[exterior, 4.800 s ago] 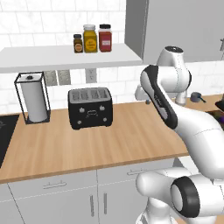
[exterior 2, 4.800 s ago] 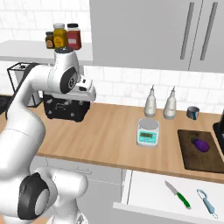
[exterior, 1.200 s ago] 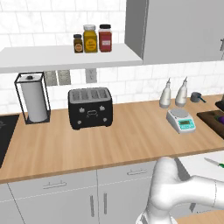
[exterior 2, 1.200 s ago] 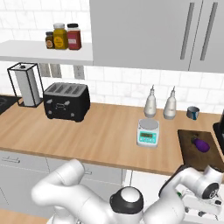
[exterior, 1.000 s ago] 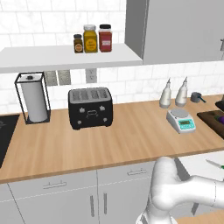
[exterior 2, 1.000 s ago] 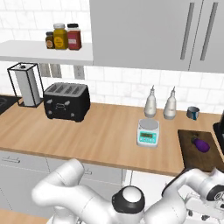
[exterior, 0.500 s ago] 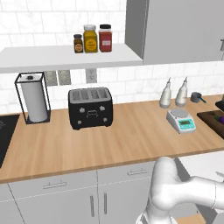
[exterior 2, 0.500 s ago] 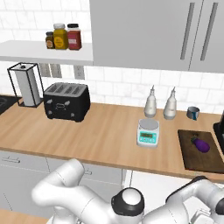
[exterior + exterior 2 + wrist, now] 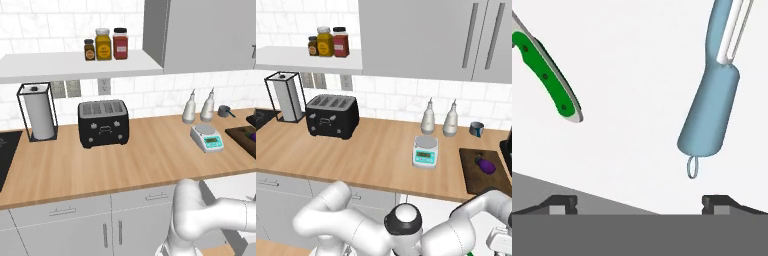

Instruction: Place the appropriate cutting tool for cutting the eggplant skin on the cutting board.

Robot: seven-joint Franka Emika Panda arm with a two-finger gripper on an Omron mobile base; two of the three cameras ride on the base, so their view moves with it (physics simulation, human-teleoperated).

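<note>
Peeler (image 9: 712, 105), pale blue with a small hanging loop, lay on the white drawer floor (image 9: 637, 75) to the right of a green-handled knife (image 9: 549, 75), well apart from it; since a second ago the arm had barely moved beside the counter, with the gripper (image 9: 640, 202) over the two tools. Its fingers stood wide apart with nothing between them, the peeler handle just ahead of the right fingertip. Eggplant (image 9: 485, 165) sat on the cutting board (image 9: 471, 175), right of the scale (image 9: 425, 151); the grasp looked close but not begun.
</note>
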